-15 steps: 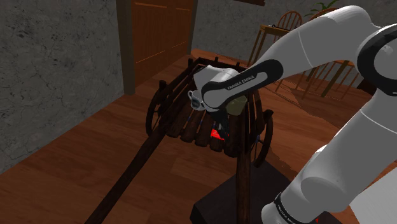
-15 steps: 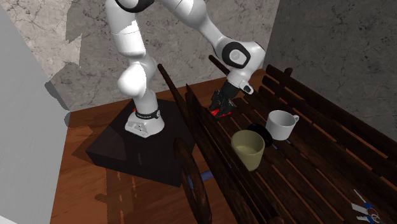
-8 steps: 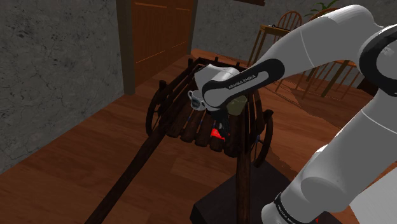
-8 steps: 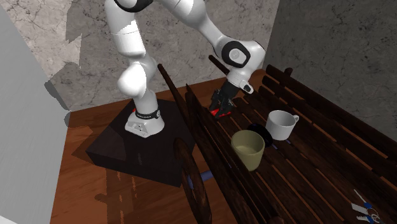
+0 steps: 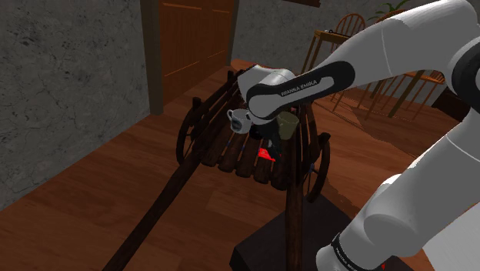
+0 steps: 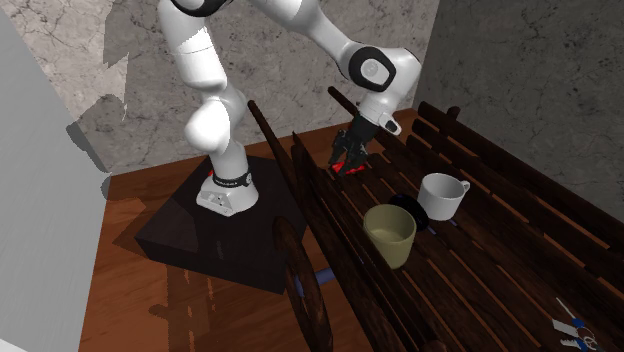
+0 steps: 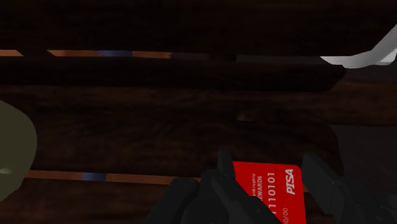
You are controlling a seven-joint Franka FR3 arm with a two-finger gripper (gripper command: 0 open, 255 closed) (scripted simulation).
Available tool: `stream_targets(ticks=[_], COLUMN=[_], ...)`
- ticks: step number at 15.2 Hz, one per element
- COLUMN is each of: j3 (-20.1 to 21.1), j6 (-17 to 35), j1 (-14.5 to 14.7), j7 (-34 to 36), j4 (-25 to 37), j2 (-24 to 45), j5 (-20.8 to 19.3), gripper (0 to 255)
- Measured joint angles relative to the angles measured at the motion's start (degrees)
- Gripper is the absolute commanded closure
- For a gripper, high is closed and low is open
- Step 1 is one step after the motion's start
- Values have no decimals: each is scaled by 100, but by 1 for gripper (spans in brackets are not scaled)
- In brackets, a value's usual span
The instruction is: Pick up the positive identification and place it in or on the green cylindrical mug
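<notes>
A red card (image 7: 270,191) with white print sits clasped between my two black fingers (image 7: 219,184). My gripper (image 6: 348,160) is shut on this card (image 6: 344,167) and holds it a little above the dark slats of the wooden cart (image 6: 480,270). The olive-green mug (image 6: 390,235) stands upright and empty on the slats, apart from the gripper toward the second exterior view's lower right. In the shoulder view the card (image 5: 265,154) hangs under the gripper (image 5: 266,145), just below the mug (image 5: 287,127). The mug's side (image 7: 13,143) also edges into the wrist view.
A white cup (image 6: 440,195) stands beside the green mug, with a dark round object between them. Blue-headed keys (image 6: 572,330) lie at the cart's far end. The cart has raised side rails and wheels (image 5: 187,138). Chairs (image 5: 400,88) stand behind it.
The arm has risen and swung slightly, lifting the red card off the slats. The mug and the white cup have not moved.
</notes>
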Motion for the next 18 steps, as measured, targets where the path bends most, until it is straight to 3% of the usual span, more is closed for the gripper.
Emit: stream_targets(ticks=[18], j3=[15], j6=[-1355], j1=[19], j7=[-369], j4=[877], j2=[-531], j5=[72], gripper=[255])
